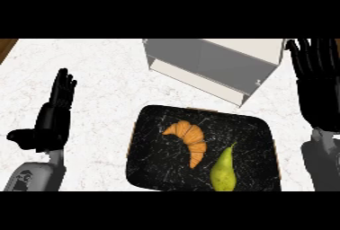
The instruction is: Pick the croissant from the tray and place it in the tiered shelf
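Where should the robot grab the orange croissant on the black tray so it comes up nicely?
Probably around the thick middle bend of the curved orange croissant, coming straight down from above: it lies flat on the black marbled tray, and its tips taper thin. The green pear sits near its lower tip, so stay higher up.

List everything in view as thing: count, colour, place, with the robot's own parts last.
counter: one, white marbled, under everything
tiered shelf: one, pale grey, far side, beyond the tray
tray: one, black marbled, near centre
croissant: one, orange-brown, on the tray, left of middle
pear: one, yellow-green, on the tray, right of the croissant
left hand: one, black, open, fingers up, view's left
right hand: one, black, open, view's right edge
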Tool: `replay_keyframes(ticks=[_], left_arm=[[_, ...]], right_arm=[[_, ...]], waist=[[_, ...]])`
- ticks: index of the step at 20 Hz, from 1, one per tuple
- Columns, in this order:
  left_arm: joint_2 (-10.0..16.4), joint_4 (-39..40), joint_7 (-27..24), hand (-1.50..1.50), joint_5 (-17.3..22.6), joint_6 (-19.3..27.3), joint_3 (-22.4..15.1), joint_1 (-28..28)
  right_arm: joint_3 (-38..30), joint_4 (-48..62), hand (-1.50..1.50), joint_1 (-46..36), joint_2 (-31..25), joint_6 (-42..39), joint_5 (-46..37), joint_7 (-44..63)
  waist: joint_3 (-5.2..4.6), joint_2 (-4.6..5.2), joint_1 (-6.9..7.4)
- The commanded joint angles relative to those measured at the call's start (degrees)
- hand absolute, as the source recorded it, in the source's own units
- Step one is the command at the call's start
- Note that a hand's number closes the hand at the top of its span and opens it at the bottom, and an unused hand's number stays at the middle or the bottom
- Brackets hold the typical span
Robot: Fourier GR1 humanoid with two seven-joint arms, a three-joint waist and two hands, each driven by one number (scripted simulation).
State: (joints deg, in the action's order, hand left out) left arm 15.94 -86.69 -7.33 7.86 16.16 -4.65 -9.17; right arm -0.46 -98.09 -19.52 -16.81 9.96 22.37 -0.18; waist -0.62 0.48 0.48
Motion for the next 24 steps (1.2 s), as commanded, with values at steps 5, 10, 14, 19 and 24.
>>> replay_keyframes(ticks=[5,10,14,19,24], left_arm=[[-0.61,0.32,3.33,0.00,-0.32,-0.79,-1.88,-2.14],[-0.10,-0.87,8.63,0.00,0.00,-0.56,-2.36,0.19],[1.28,-4.46,13.29,0.00,0.70,-0.17,-1.26,0.24],[-0.21,-3.10,11.97,0.00,-0.61,1.34,-1.50,1.23],[2.41,-4.95,13.51,0.00,0.90,-0.35,0.77,2.48]], right_arm=[[21.79,1.02,1.50,-7.17,0.07,-21.11,0.99,4.54],[23.86,15.01,-1.50,-11.69,7.43,-24.16,6.36,8.30],[18.28,21.92,-1.50,-18.80,2.58,-41.02,14.13,4.92],[21.45,20.36,-1.50,-26.29,-5.16,-53.83,9.94,7.51],[25.02,14.68,-1.50,-32.78,-9.84,-60.77,4.02,10.60]], waist=[[0.53,0.78,6.64],[0.73,0.48,4.52],[0.75,0.17,2.80],[0.63,-0.20,1.28],[0.58,-0.66,0.80]])
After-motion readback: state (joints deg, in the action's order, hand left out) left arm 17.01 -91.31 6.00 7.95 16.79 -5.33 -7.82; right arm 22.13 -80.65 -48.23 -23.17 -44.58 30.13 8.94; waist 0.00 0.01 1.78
